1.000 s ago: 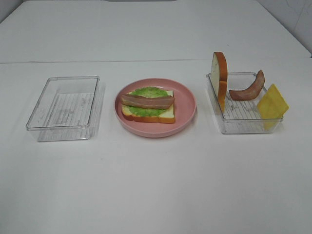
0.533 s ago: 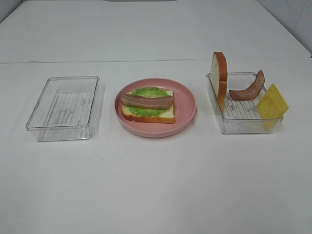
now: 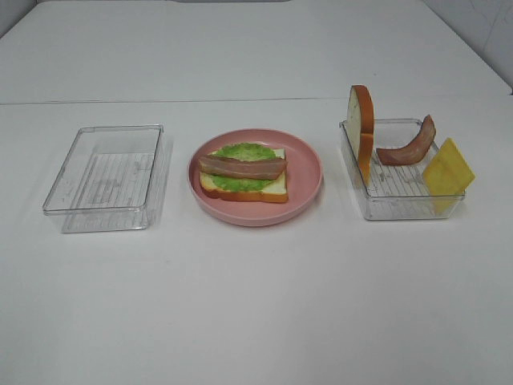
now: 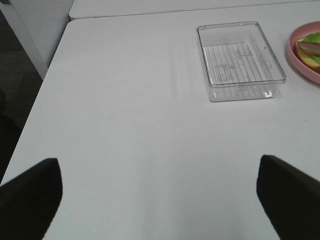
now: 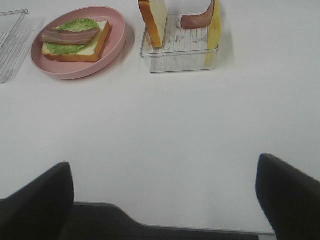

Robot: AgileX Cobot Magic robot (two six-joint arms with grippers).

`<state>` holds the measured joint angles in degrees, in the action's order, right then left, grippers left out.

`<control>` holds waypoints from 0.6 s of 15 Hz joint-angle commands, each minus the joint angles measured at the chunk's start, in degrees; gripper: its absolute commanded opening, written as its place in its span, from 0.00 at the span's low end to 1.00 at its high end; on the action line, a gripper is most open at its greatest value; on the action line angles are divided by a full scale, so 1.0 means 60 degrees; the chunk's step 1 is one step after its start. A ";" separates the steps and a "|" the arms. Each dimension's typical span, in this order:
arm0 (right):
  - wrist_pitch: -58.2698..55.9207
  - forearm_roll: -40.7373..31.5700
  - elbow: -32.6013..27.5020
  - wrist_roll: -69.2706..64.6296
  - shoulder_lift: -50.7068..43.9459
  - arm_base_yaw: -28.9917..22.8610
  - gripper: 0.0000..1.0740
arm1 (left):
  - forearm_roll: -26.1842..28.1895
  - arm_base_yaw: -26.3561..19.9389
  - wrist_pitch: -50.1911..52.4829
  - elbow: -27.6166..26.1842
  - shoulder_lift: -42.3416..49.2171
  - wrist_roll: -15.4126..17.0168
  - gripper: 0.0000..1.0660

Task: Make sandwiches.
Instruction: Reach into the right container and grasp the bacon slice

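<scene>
Both claws hang spread wide over the table (image 3: 256,313) and grip nothing, with the half-built sandwich (image 3: 243,173) well ahead of them.

The left claw (image 4: 157,161) has its fingers parted over bare table. A clear tray (image 4: 241,61) lies far ahead of it, and the pink plate (image 4: 294,54) is just beyond that tray, on the side toward the right claw. The right claw (image 5: 162,161) is parted just as wide near the table's edge. Well ahead of it, toward the left claw's side, the plate carries the sandwich: one bread slice lying flat, lettuce (image 3: 244,151) on it, and a bacon strip (image 3: 242,167) across the top. More directly ahead of the right claw is a second clear tray (image 3: 401,204). It holds an upright bread slice (image 3: 362,132), another bacon strip (image 3: 407,147) propped up on end, and a cheese square (image 3: 448,170) leaning at its near right corner.
</scene>
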<state>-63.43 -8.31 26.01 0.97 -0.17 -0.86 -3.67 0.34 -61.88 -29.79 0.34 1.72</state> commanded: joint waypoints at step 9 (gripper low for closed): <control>0.0115 -0.0067 -0.0038 0.0076 -0.0239 0.0029 0.87 | 0.0315 0.0010 0.0057 0.0038 0.0153 0.0076 0.92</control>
<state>-63.43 -8.37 26.01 0.97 -0.17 -0.86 -2.23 0.06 -61.82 -29.79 0.34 1.89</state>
